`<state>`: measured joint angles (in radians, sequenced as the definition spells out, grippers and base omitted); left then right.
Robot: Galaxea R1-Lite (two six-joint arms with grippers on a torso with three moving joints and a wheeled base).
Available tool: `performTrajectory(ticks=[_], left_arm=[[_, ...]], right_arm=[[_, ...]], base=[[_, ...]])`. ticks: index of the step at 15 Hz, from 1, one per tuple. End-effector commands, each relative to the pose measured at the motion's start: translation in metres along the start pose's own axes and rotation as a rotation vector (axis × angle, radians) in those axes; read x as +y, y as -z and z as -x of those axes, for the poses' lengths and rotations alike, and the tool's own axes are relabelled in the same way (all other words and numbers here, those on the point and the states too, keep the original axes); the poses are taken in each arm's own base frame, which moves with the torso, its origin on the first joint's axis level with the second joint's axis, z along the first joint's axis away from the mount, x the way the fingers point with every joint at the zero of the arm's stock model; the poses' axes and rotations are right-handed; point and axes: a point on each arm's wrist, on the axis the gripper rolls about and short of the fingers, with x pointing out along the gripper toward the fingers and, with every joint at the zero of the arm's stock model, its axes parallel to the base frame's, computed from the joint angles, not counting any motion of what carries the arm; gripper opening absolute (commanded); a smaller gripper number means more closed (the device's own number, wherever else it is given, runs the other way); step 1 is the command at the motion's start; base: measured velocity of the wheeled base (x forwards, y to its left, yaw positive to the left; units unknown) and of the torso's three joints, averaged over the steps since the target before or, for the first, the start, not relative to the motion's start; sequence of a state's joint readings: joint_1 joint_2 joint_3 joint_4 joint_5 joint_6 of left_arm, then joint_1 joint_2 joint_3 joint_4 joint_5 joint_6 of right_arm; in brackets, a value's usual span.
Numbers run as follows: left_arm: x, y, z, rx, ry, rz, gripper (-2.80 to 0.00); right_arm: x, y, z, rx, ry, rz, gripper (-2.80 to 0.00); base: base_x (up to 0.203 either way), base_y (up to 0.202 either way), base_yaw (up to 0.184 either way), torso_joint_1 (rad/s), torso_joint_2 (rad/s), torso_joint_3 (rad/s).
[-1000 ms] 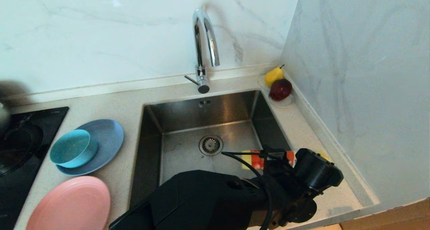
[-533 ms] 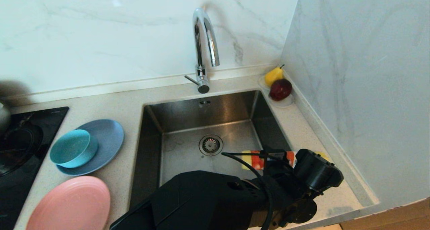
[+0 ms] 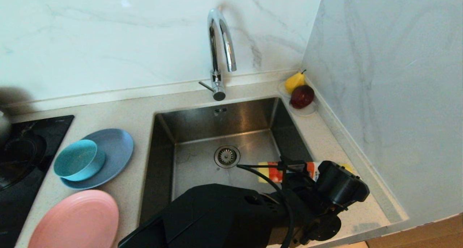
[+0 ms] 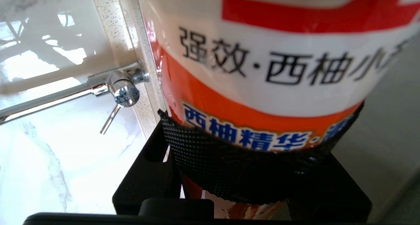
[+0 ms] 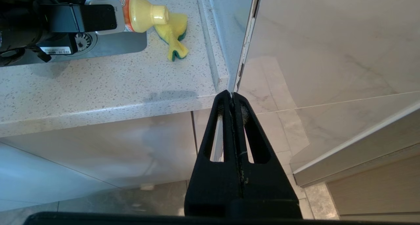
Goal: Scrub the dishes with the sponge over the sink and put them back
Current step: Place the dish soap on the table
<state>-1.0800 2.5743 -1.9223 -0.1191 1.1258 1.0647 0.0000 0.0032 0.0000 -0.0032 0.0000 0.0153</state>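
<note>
Scanning left to right off the sink [image 3: 188, 157]: pink plate [image 3: 74, 221] at its near-left, teal bowl [image 3: 77, 159] sitting on the grey-blue plate [image 3: 115, 146] just left of it. Left gripper [image 4: 249, 172] is clamped on the detergent bottle [image 3: 276, 172], tipped level across the sink's right rim, nozzle over the sponge [image 5: 172, 34] on the counter just right of it. Squeeze lightly, keep nozzle on the sponge. Right gripper [image 5: 233, 98] is parked above and just beyond the counter edge, jaws together.

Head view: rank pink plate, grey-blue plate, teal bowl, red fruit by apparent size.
1. Pink plate, partly cut off by the frame, nearest the camera, so its lead is unsure.
2. Grey-blue plate, looks close to the pink one.
3. Teal bowl.
4. Red fruit, farthest away.
</note>
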Motion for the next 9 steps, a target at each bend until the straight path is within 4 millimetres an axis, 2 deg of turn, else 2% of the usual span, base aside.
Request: performTrajectory(ticks=[1,9], left_arm=[[-0.0011,0.0002,-0.0003,0.007,-0.003,-0.004,-2.8],[0.0038,0.0005,0.001,0.002,-0.009,0.01,-2.8]], right_arm=[[0.0,0.0,0.0,0.0,0.0,0.0,-2.8],[0.0,0.0,0.0,0.0,0.0,0.0,-2.8]], base=[[0.0,0.0,0.0,0.0,0.0,0.0],[0.0,0.0,0.0,0.0,0.0,0.0]])
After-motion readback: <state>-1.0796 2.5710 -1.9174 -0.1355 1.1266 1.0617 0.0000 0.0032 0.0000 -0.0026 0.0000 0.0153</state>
